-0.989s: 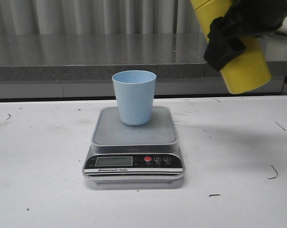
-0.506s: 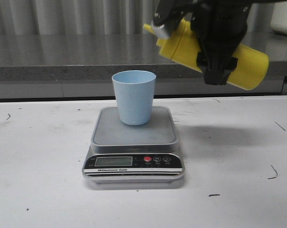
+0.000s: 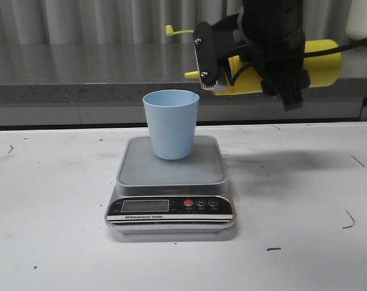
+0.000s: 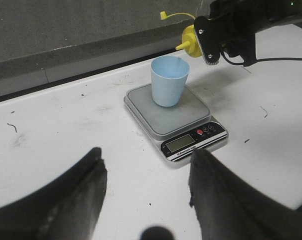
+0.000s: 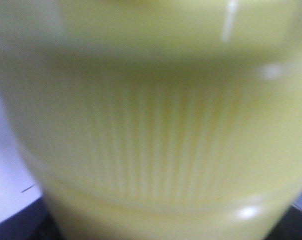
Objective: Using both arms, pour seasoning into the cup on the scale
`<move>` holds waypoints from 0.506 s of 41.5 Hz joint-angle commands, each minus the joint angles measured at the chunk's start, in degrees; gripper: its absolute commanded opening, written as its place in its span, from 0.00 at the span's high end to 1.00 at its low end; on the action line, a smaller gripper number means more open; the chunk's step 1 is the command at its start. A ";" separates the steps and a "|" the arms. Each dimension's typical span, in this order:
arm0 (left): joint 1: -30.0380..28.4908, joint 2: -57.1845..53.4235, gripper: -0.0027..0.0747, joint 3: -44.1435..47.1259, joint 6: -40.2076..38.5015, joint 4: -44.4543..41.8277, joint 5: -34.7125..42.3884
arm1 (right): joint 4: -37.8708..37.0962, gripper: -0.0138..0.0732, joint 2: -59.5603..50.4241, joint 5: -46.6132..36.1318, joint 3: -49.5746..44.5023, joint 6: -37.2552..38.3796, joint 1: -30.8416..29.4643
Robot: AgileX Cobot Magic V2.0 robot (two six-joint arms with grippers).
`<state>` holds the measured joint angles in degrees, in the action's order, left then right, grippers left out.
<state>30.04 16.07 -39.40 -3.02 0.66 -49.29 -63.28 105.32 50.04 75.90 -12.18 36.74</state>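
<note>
The pale blue cup (image 3: pixel 171 124) stands upright on the grey platform of the silver scale (image 3: pixel 171 182). My right gripper (image 3: pixel 279 63) is shut on the yellow seasoning bottle (image 3: pixel 321 60) and holds it about level in the air. Its cone nozzle points left, just above and right of the cup's rim. The cap strap sticks up above the nozzle. The bottle fills the right wrist view (image 5: pixel 151 120). My left gripper (image 4: pixel 148 187) is open and empty over the table, on the display side of the scale (image 4: pixel 183 125). The cup (image 4: pixel 169 82) and nozzle (image 4: pixel 189 42) also show there.
A grey stone ledge (image 3: pixel 80 73) runs along the back of the white table (image 3: pixel 50 212). A white container (image 3: pixel 362 21) stands at the far right on the ledge. The table carries small dark scuff marks.
My right gripper has swung the bottle from a steep tilt with the base low to about level. The nozzle has come down and left toward the cup. Cup and scale have not moved.
</note>
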 commanded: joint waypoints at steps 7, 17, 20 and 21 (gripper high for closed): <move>0.49 0.57 0.48 -1.31 -0.52 0.13 4.04 | -10.01 0.44 -3.10 -0.76 2.31 0.00 0.04; 0.49 0.57 0.48 -1.31 -0.52 0.13 4.04 | -9.96 0.44 -3.10 -1.01 2.31 0.00 0.04; 0.49 0.57 0.48 -1.31 -0.52 0.13 4.04 | -9.91 0.44 -3.10 -1.42 2.31 0.00 0.04; 0.49 0.57 0.48 -1.31 -0.52 0.13 4.04 | -9.91 0.44 -3.10 -1.58 2.31 0.05 0.04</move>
<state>30.04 16.07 -39.40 -3.02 0.66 -49.29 -67.84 105.32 47.83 76.00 -12.18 36.77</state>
